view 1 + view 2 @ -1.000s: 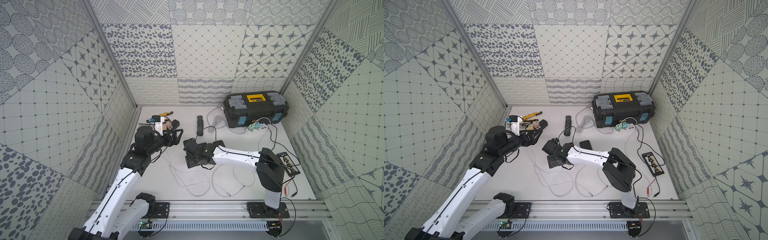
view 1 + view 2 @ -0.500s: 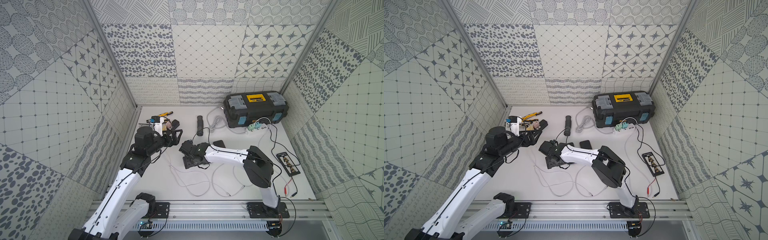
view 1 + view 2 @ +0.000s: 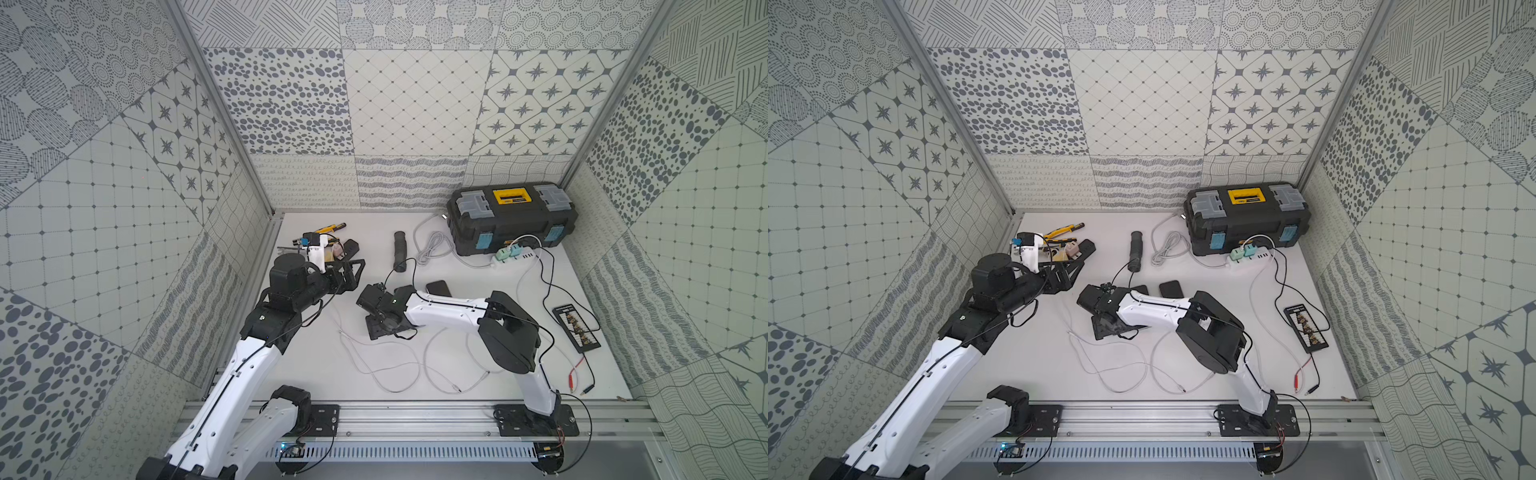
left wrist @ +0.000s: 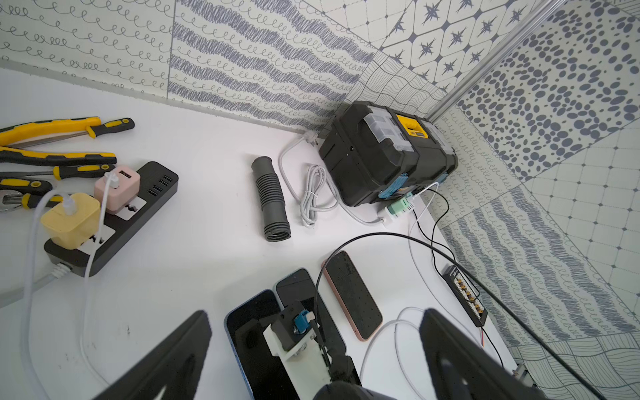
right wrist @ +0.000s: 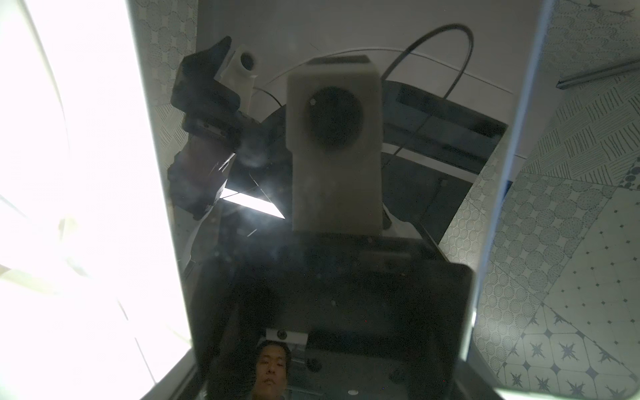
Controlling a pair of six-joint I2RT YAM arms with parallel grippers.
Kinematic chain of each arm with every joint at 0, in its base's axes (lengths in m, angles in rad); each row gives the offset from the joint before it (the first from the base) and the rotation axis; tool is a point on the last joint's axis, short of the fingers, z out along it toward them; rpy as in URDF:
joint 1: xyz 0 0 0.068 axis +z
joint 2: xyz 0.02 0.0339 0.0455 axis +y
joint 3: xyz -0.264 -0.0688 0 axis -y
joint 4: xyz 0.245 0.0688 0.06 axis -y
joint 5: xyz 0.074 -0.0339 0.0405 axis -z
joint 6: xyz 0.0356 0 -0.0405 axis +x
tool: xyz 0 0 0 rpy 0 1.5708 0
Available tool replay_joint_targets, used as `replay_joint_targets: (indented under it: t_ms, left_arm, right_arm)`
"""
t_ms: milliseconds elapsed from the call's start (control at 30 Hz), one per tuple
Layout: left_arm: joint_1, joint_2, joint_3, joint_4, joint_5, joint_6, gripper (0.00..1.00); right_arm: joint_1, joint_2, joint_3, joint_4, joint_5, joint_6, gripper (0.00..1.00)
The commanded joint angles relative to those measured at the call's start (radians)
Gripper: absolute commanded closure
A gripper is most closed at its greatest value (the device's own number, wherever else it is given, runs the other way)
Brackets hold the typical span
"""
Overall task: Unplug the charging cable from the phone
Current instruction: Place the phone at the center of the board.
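Observation:
A blue-edged phone (image 3: pixel 384 330) (image 3: pixel 1111 328) (image 4: pixel 252 349) lies near the table's middle. My right gripper (image 3: pixel 372 309) (image 3: pixel 1096 303) is low over it, with the jaws at its long edges. The glossy screen (image 5: pixel 433 207) fills the right wrist view. White charging cables (image 3: pixel 374 365) loop over the table in front of it. One loose cable end (image 3: pixel 340 332) lies just left of the phone, apart from it. The arm hides the phone's port. My left gripper (image 3: pixel 351 274) (image 4: pixel 313 322) hovers wide open and holding nothing, behind and to the left.
Two more phones (image 4: pixel 353 294) (image 4: pixel 301 287) lie beside the first. A black power strip with chargers (image 4: pixel 114 214) and pliers (image 4: pixel 52 131) sit back left, with a grey hose (image 3: pixel 401 249) at the back centre. A toolbox (image 3: pixel 513 220), white power strip (image 3: pixel 513 253) and terminal board (image 3: pixel 577 328) stand on the right.
The right arm's elbow has swung left and its gripper has come down lower over the phone. The left arm has stayed put.

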Motion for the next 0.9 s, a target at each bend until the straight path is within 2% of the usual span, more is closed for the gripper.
replay_joint_targets:
  t_ms: [0, 533, 867]
  left_arm:
    - [0.001, -0.005, -0.006, 0.017, -0.005, 0.015, 0.02]
    - [0.001, -0.015, -0.009, 0.015, -0.007, 0.017, 0.02]
    - [0.001, -0.013, -0.009, 0.018, -0.009, 0.017, 0.02]
  right_arm:
    - [0.004, 0.012, 0.038, 0.015, 0.007, 0.019, 0.51]
    - [0.004, 0.03, 0.044, 0.012, -0.002, 0.023, 0.29]
    - [0.003, 0.035, 0.045, 0.011, -0.005, 0.022, 0.23]
